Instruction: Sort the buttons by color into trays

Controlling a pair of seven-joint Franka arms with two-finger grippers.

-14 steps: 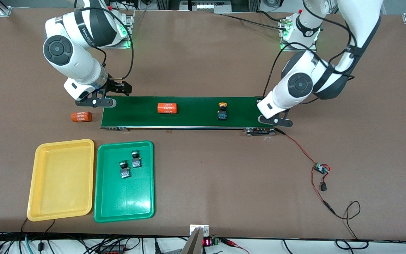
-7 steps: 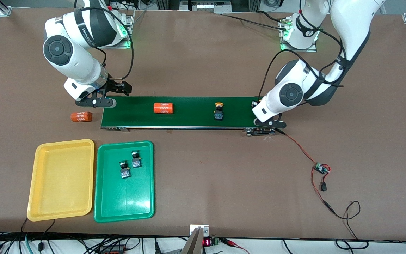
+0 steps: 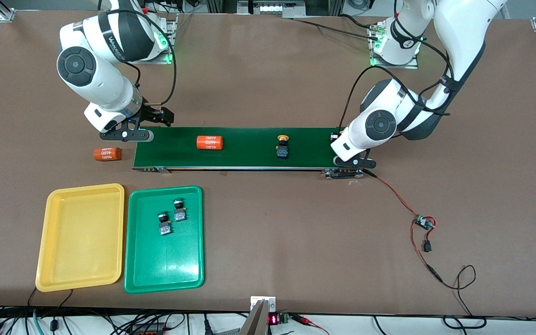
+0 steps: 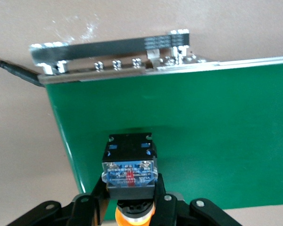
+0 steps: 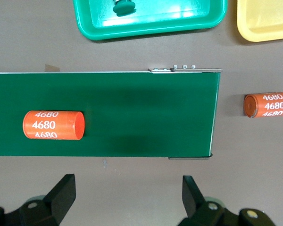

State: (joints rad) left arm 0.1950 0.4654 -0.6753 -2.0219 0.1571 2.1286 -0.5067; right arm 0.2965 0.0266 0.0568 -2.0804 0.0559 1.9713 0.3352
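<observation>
The long dark-green conveyor belt (image 3: 244,147) is carrying its load toward the right arm's end of the tabletop (image 3: 268,70): over the last second the orange cylinder printed "4680" (image 3: 209,142) and the yellow-capped push-button switch with a black-and-blue body (image 3: 282,145) both shift that way along the belt. The left arm swings in at the belt's other end, and its end effector (image 3: 342,142) now sits low over that end, pressed together on a second yellow-orange-capped switch (image 4: 129,170). My read: it is feeding this button onto the belt, so both yellow ones are still unsorted. The shallow yellow plastic tray (image 3: 44,251) holds nothing, while the shallow green plastic tray (image 3: 133,274) beside it already holds the two green-capped switches (image 3: 171,217), so the green half looks done. The right end effector (image 3: 149,122) waits over the belt's end nearest its own base, fingers (image 5: 61,193) spread wide, gripping nothing. A second orange "4680" cylinder (image 3: 107,154) lies on the tabletop just off that end. The front view hides the held switch under the left wrist; only the left wrist view shows it pinched, body toward the belt. The right wrist view confirms the spread fingers, plus both cylinders and corners of both trays.
</observation>
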